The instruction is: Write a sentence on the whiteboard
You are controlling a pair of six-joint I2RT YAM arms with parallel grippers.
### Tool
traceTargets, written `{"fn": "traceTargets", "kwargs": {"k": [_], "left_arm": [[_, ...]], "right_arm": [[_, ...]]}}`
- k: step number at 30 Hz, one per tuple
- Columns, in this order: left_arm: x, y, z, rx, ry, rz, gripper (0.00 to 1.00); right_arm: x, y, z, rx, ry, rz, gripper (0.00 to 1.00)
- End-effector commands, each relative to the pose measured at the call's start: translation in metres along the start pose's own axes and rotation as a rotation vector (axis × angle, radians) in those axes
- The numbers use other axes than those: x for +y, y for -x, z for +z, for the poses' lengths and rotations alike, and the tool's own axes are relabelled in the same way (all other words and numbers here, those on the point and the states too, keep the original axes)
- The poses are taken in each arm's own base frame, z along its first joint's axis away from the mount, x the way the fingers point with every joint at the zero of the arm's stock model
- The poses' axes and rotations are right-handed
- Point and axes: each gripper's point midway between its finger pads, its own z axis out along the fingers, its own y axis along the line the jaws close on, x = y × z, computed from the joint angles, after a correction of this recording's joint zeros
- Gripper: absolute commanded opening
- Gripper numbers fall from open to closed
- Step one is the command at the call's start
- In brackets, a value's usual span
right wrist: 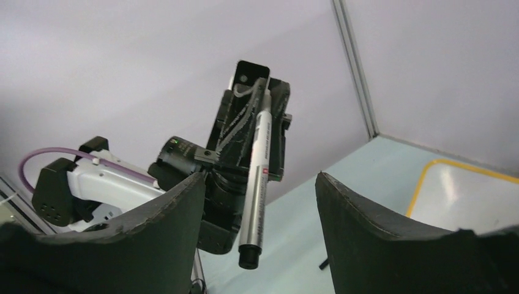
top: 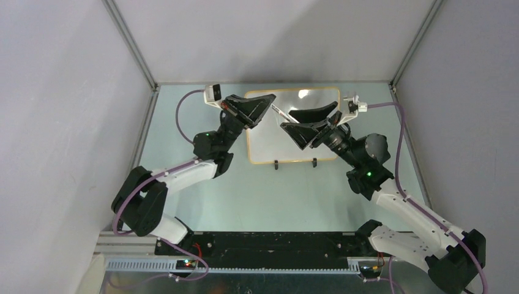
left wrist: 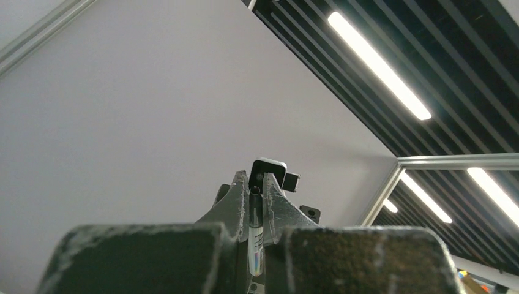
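The whiteboard [top: 269, 147] with its orange rim lies flat at the back of the table; a corner of it shows in the right wrist view [right wrist: 465, 196]. No sentence shows on its bare parts, and both grippers hide its middle. My left gripper [top: 264, 105] is shut on a silver marker [top: 281, 113] and holds it above the board. From the right wrist, the marker [right wrist: 256, 184] hangs from the left gripper [right wrist: 248, 101], black end toward the camera. My right gripper [top: 294, 122] is open, its fingers [right wrist: 367, 233] wide apart on either side of the marker's free end without touching it.
Grey enclosure walls close in the pale green table [top: 245, 196] on three sides. The board's two black feet [top: 276, 164] point toward the arm bases. Purple cables [top: 401, 135] loop off both wrists.
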Motion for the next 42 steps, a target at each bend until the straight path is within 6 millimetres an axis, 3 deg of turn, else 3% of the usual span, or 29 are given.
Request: {"fn": "traceTargets", "kwargs": {"k": [1,13,22,29,31,32,33,35,36,37,39,42], "left_arm": [[-0.022,0.011,0.003,-0.06,-0.053,-0.053,0.0],[-0.017,0.005,0.001,-0.06,-0.038,-0.086,0.0],[-0.013,0.002,0.001,-0.054,-0.029,-0.092,0.0],[-0.013,0.0,0.002,-0.048,-0.032,-0.098,0.0],[-0.012,0.0,0.003,-0.047,-0.03,-0.095,0.0],[-0.012,0.0,0.003,-0.048,-0.031,-0.096,0.0],[-0.012,0.0,0.003,-0.046,-0.032,-0.096,0.0],[-0.013,-0.001,0.004,-0.039,-0.036,-0.095,0.15],[-0.014,-0.001,0.004,-0.037,-0.039,-0.086,0.39],[-0.014,0.0,0.005,-0.034,-0.04,-0.076,0.53],[-0.01,0.003,0.003,-0.025,-0.024,-0.062,0.93],[0.001,0.013,0.002,0.0,0.038,-0.01,0.99]], "right_arm": [[0.018,0.019,0.004,-0.077,0.078,-0.019,0.68],[0.011,0.019,0.019,-0.049,0.048,0.002,0.51],[0.014,0.021,0.025,-0.04,0.057,-0.02,0.47],[0.014,0.022,0.029,-0.027,0.057,-0.03,0.28],[0.015,0.021,0.029,-0.025,0.058,-0.03,0.17],[0.014,0.02,0.029,-0.021,0.058,-0.03,0.04],[0.014,0.021,0.03,-0.021,0.056,-0.032,0.01],[0.012,0.021,0.029,-0.02,0.042,-0.031,0.0],[0.012,0.022,0.028,-0.02,0.037,-0.03,0.0],[0.01,0.023,0.028,-0.024,0.021,-0.029,0.0],[0.008,0.032,0.023,-0.045,-0.008,-0.036,0.0],[-0.014,0.049,0.013,-0.088,-0.126,-0.052,0.0]]}}
